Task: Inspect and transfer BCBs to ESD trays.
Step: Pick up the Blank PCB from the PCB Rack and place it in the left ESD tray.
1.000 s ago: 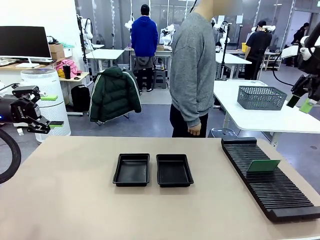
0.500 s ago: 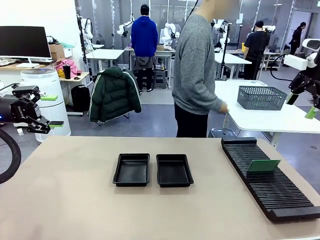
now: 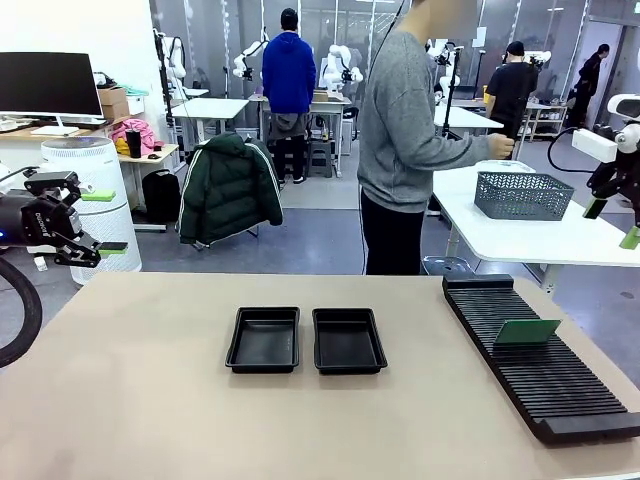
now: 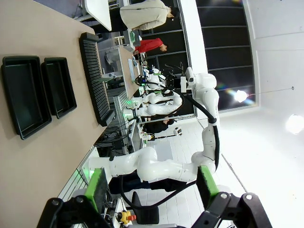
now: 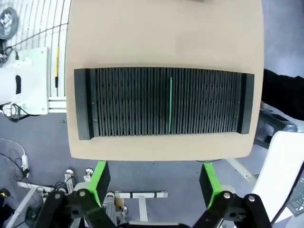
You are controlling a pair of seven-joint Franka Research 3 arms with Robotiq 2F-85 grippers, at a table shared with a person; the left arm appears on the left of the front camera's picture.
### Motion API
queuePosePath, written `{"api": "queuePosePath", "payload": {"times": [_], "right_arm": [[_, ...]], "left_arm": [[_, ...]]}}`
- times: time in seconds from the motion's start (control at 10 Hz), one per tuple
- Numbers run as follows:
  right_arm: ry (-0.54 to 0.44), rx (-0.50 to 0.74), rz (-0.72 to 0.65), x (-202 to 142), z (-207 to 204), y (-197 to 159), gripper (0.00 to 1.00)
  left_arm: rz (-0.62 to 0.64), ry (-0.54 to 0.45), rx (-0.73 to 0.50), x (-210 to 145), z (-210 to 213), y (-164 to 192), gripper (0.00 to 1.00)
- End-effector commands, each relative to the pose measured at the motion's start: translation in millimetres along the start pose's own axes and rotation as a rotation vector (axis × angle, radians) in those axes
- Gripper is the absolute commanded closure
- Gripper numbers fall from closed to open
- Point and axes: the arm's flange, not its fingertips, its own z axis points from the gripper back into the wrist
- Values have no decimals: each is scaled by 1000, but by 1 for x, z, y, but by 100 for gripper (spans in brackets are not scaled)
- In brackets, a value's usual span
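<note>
One BCB [image 3: 527,331], a thin green board, stands upright in a slot of the long black ribbed rack [image 3: 545,372] at the table's right. The right wrist view looks down on it edge-on as a green line, the BCB [image 5: 170,104], far below my right gripper [image 5: 155,179]. Two empty black ESD trays [image 3: 264,340] [image 3: 348,341] lie side by side at mid-table. My left gripper [image 3: 105,221] hangs open beyond the table's left edge. My right gripper [image 3: 611,223] is open, high at the right edge. The left wrist view shows the trays [image 4: 26,95] far from the left gripper [image 4: 152,187].
A person [image 3: 405,130] stands at the far side, turned right, with a hand over a grey mesh basket [image 3: 522,195] on a white side table [image 3: 530,238]. The rack [image 5: 128,102] spans the table's right edge. Bare tabletop [image 3: 150,400] surrounds the trays.
My right gripper has drifted rightward and slightly down. The person has turned and stretched a hand out toward the basket on the side table. My left arm has stayed still.
</note>
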Motion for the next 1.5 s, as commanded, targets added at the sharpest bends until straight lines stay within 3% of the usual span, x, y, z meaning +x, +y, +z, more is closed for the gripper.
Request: {"api": "queuePosePath", "payload": {"times": [0.0, 0.4, 1.4], "right_arm": [[-1, 11, 24, 6, 2, 0, 0], [-1, 1, 11, 4, 1, -1, 0], [2, -55, 122, 2, -108, 10, 0]], "left_arm": [[0, -2, -1, 0, 1, 0, 0], [0, -2, -1, 0, 1, 0, 0], [0, -2, -1, 0, 1, 0, 0]]}}
